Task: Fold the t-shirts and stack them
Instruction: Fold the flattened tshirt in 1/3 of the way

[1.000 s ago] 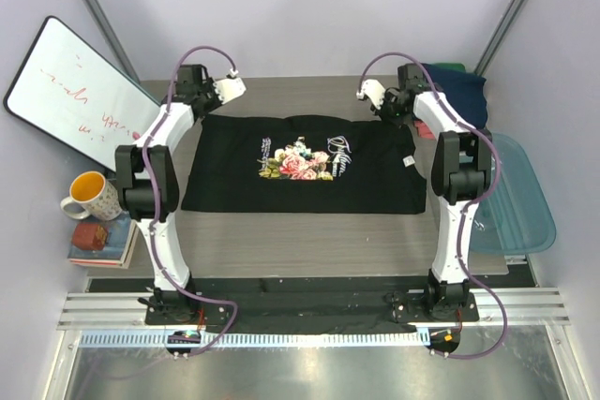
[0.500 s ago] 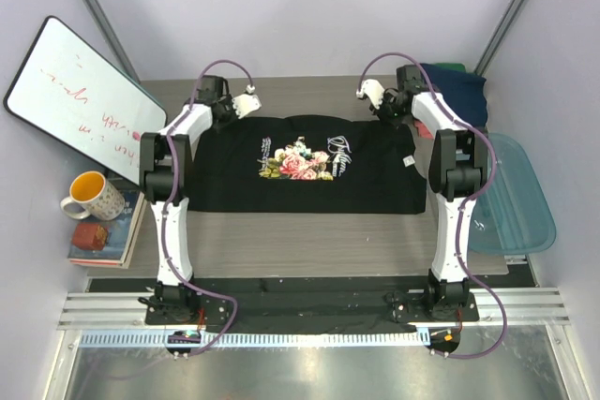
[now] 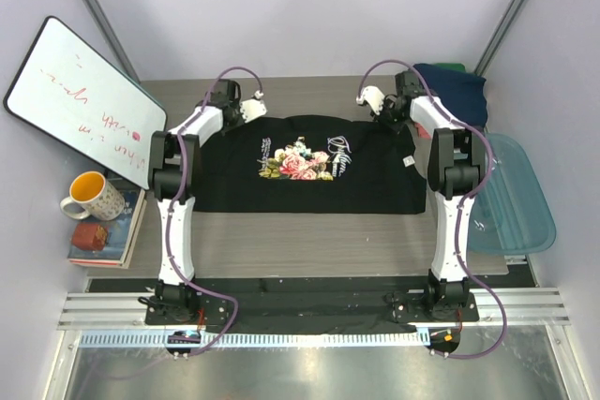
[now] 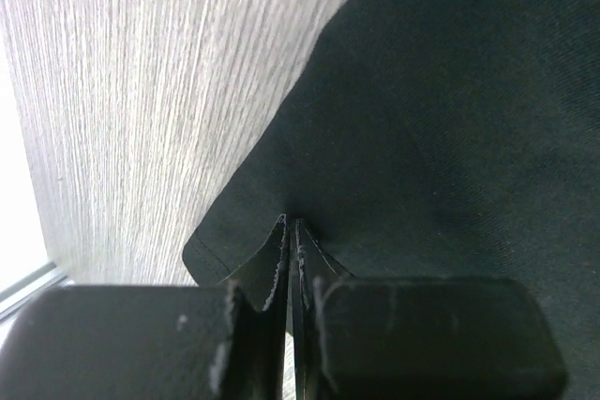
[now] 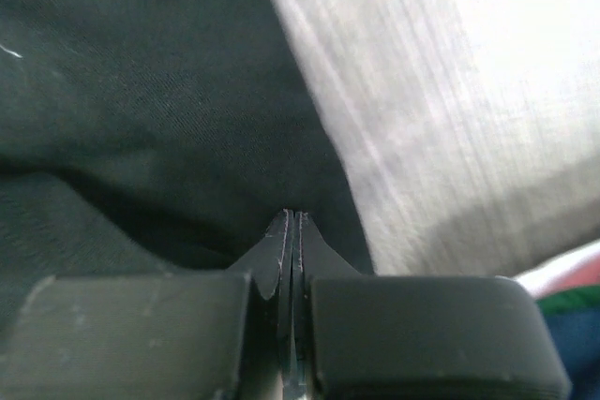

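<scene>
The black t-shirt (image 3: 309, 175) with the pink rose print lies flat, print up, in the middle of the table. My left gripper (image 3: 247, 115) is at its back left corner, jaws shut just above the black cloth near the hem corner (image 4: 291, 224). My right gripper (image 3: 382, 111) is at the back right corner, jaws shut just above the cloth's edge (image 5: 291, 215). A navy t-shirt (image 3: 459, 91) lies bunched at the back right, with a strip of green cloth (image 3: 452, 67) behind it. The coral-red one is barely visible.
A translucent blue tub (image 3: 520, 203) sits off the table's right side. A whiteboard (image 3: 80, 91) leans at the left, with a yellow mug (image 3: 89, 196) and books (image 3: 101, 239) below it. Bare wooden table (image 3: 309, 241) lies in front of the shirt.
My left gripper has moved slightly right and down toward the shirt's back left corner. The right gripper has barely moved.
</scene>
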### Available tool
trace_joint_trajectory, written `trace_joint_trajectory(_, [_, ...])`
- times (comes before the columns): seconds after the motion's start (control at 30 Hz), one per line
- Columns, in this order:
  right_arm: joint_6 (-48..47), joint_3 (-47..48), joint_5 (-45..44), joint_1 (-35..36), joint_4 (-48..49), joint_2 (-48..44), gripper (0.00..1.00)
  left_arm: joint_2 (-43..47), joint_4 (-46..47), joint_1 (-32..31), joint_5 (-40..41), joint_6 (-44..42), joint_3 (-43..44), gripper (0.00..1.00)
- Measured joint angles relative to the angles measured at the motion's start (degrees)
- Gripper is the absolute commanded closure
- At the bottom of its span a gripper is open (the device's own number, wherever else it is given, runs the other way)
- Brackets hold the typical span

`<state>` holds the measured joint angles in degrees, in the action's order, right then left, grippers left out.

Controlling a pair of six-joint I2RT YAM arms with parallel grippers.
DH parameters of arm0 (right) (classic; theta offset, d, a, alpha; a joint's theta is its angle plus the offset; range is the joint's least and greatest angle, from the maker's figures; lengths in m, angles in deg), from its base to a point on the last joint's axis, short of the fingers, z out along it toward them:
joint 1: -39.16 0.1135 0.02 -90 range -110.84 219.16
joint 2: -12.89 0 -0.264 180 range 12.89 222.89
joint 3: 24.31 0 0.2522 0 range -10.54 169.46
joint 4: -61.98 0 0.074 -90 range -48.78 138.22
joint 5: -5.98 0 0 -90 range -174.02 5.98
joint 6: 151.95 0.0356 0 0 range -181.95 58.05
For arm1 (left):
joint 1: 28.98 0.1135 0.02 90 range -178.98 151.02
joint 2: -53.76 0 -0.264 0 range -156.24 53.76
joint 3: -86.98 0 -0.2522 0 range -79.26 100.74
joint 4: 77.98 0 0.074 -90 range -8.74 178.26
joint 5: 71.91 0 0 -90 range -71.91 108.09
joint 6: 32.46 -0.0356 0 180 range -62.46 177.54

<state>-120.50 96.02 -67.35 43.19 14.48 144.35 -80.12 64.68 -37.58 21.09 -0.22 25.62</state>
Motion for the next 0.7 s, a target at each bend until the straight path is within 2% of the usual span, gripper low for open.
trace_joint_trajectory(0.3, [-1.8, -1.5, -3.8, 0.0, 3.6, 0.5, 0.99, 1.4, 3.5, -0.6, 6.5, -3.0, -4.8, 1.00])
trace_joint_trajectory(0.63, [-5.2, -6.3, -11.6, 0.0, 12.2, -0.7, 0.99, 2.5, 8.4, -0.8, 14.3, -6.1, -9.6, 1.00])
trace_joint_trajectory(0.7, [-5.7, -6.7, -13.0, 0.0, 13.2, -0.7, 0.95, 2.4, 8.4, -0.8, 15.2, -6.1, -9.6, 1.00])
